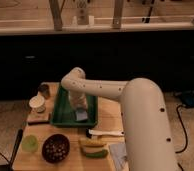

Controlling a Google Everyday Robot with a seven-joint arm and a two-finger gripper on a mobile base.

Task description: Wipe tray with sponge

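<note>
The dark green tray (61,112) lies on the wooden table, left of centre. The pale blue-grey sponge (81,115) rests on the tray floor near its front right corner. My gripper (80,107) points down into the tray right above the sponge, at its far edge, and appears to press on it. The white arm reaches in from the lower right and crosses over the tray's far rim.
A white cup (38,103) stands on a small brown board (38,119) left of the tray, with a dark cup (44,90) behind. In front are a dark bowl (56,148), a green lid (30,143), a banana (92,143), a green vegetable (95,153) and a white utensil (106,133).
</note>
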